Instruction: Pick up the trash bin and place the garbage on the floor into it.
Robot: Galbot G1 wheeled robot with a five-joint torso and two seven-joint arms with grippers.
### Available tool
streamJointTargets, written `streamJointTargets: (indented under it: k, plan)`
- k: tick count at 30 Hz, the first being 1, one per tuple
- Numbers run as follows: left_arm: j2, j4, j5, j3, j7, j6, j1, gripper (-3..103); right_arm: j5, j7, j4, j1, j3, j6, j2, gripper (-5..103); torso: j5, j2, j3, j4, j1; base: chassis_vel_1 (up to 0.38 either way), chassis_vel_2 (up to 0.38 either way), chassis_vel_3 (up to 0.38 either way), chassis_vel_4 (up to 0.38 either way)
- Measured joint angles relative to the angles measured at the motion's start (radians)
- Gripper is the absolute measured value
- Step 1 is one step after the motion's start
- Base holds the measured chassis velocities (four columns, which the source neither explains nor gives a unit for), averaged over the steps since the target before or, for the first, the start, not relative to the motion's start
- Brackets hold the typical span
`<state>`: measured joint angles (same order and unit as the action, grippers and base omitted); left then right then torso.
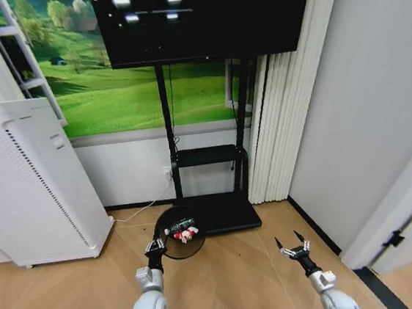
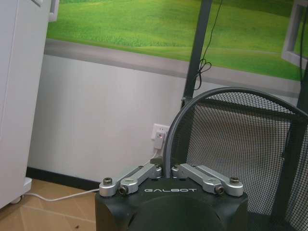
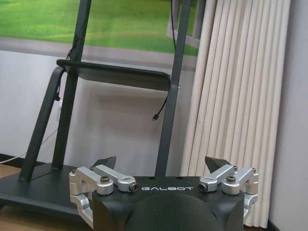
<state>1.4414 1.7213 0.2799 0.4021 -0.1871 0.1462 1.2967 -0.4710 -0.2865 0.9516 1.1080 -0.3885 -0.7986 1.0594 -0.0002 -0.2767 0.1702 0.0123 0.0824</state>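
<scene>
While the left gripper [image 1: 154, 246] pinches the trash bin [image 1: 181, 232] by its rolled rim, light, stiff mesh holds; right gripper [image 1: 292, 248] spread wide, empty.

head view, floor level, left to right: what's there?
white perforated appliance → left gripper shut on the trash bin's rim → trash bin with the garbage inside → right gripper, open and empty → pleated curtain stands farther back, above the right gripper.
</scene>
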Motion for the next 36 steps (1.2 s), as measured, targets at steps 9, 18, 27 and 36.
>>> streamJointTargets:
  k: [9, 18, 27, 36]
  plan:
    - [0.006, -0.002, -0.008, 0.006, 0.001, 0.006, 0.008, 3, 0.001, -0.018, -0.004, 0.009, -0.01, 0.0, 0.002, 100, 0.0001, 0.0, 0.0, -0.0001, 0.0, 0.291, -0.297, -0.29, 0.294]
    - [-0.003, -0.009, -0.005, 0.013, 0.001, 0.008, 0.006, 3, 0.013, -0.026, -0.016, 0.009, -0.015, 0.0, 0.008, 100, 0.0001, 0.0, 0.0, 0.0002, 0.0, 0.263, -0.173, -0.264, 0.177]
    - [-0.007, -0.012, 0.007, 0.012, -0.005, 0.005, -0.01, 3, 0.014, -0.04, -0.018, 0.009, -0.014, 0.0, 0.012, 100, 0.0004, 0.0, 0.0, 0.0003, 0.0, 0.362, -0.042, -0.375, 0.043]
    - [0.002, -0.02, 0.002, 0.014, -0.008, 0.003, -0.014, 3, -0.009, -0.082, -0.024, 0.005, -0.015, 0.0, 0.007, 100, 0.0004, 0.0, 0.0, 0.0001, 0.0, 0.379, 0.085, -0.37, -0.085]
